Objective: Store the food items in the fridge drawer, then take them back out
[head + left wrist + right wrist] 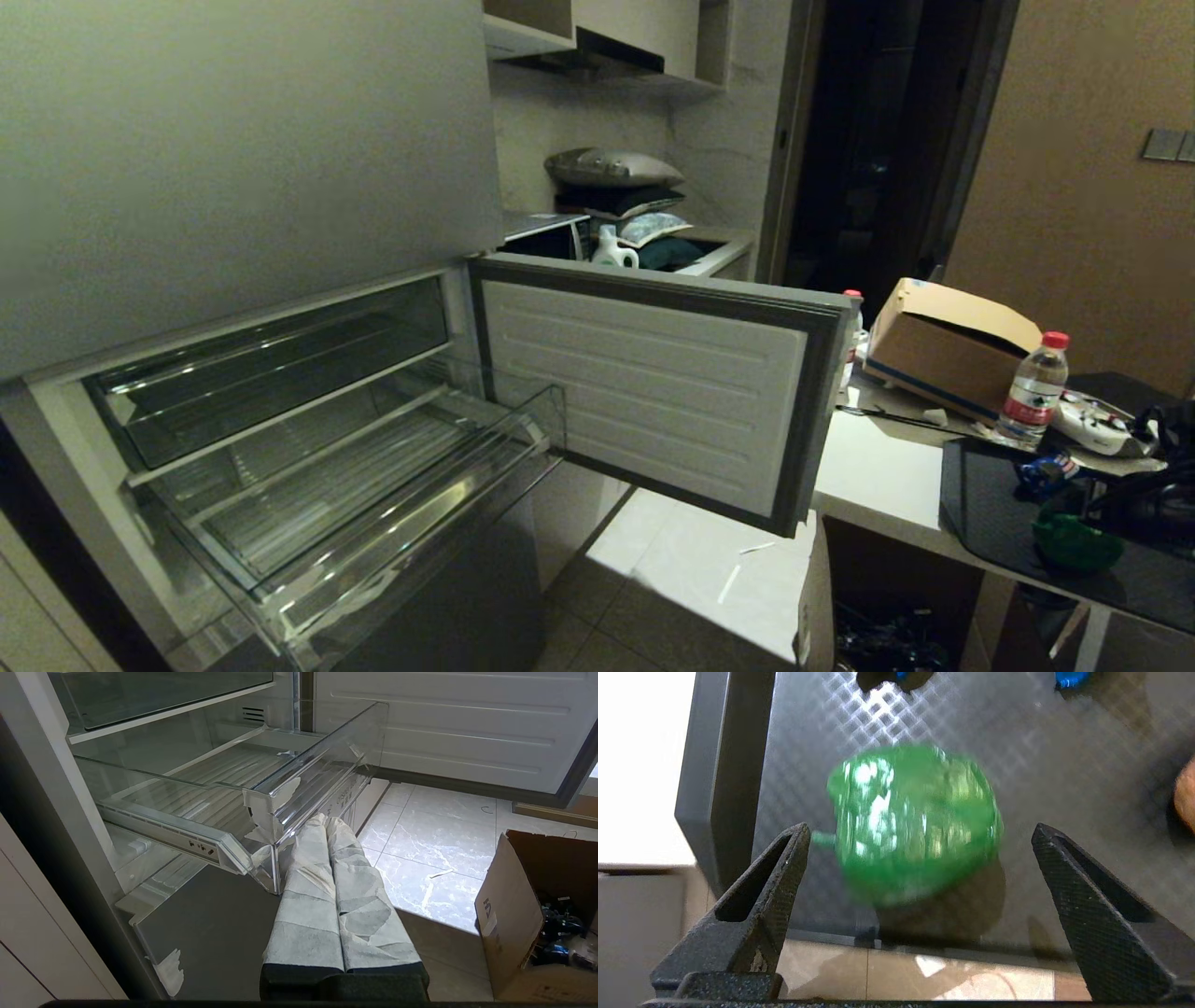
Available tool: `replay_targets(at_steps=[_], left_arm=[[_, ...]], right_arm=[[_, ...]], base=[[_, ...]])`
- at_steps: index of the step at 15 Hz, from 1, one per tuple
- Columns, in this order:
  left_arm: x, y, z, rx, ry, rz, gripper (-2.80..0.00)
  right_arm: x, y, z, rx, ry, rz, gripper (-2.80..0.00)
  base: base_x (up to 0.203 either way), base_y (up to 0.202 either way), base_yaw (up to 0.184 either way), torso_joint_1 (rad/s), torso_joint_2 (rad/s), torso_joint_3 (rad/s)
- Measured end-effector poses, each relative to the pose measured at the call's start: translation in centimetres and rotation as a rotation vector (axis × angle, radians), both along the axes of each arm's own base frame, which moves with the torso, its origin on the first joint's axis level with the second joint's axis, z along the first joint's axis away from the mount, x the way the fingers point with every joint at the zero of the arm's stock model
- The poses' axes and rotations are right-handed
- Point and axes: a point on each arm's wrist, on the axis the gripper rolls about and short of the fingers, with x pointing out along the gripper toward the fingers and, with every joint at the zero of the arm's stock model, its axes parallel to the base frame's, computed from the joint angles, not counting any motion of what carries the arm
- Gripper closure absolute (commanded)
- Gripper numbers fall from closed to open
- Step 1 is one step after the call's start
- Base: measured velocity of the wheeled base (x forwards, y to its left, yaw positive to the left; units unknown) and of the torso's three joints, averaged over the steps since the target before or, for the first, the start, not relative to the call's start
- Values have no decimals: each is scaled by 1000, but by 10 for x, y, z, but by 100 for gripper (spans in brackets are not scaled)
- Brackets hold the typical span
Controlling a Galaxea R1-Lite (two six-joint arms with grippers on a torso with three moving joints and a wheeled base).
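The big grey fridge (233, 159) has its lower door (653, 383) swung wide. The wide, deep, clear plastic fridge drawer (373, 504) with a ribbed floor is pulled out. No food shows inside it.

The shiny green plastic bell pepper (913, 821) sits on a black mat with a diamond pattern (1064, 765), on the white table (878, 476) to the right of the fridge. The right gripper (920, 842) hangs over the pepper. Its two black fingers (780, 877) are spread wide, one on each side of the pepper, and do not touch it. A round orange-brown food piece (1186, 793) peeks in at the edge of the mat.

The left gripper (327, 822) is low, just in front of the drawer's front corner. Its two cloth-wrapped fingers (310, 877) are pressed together and hold nothing.

Also on the table are a brown cardboard box (948, 345) and a clear water bottle with a red cap and red label (1032, 387). The words on the label are too small to read. The drawer front has small print that cannot be read either.
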Motion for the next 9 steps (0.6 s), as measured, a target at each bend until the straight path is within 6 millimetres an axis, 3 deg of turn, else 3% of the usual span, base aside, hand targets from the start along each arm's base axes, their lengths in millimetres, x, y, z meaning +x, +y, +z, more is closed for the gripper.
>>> replay_targets(at_steps=[9], left_arm=[[0,0,0,0,0,0,0]], right_arm=[[21,-11,-17,-2,8,5,-280]], base=[[0,0,0,0,0,0]])
